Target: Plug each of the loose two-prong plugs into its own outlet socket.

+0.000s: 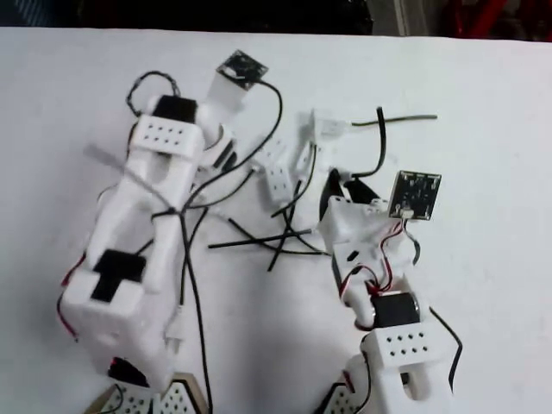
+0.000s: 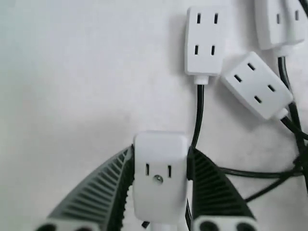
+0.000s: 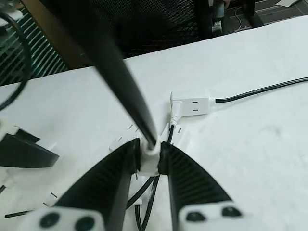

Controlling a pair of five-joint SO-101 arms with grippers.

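Pinching a white outlet socket (image 2: 160,185) in my left gripper (image 2: 160,159); right gripper (image 3: 149,149) clamps a white plug (image 3: 150,164). Loose socket (image 1: 278,177) at its nine o'clock in the high view, on the counter (image 1: 483,103).

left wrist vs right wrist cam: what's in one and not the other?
Left wrist: the left claw is shut on a white socket block, two slots facing the camera. A straight outlet block and a slanted outlet block lie ahead, slots up.
Right wrist: the right claw is shut on a white plug whose black cord rises toward the camera. The room shows beyond the table's far edge.
Both: the white table and white outlet pieces on black cords.
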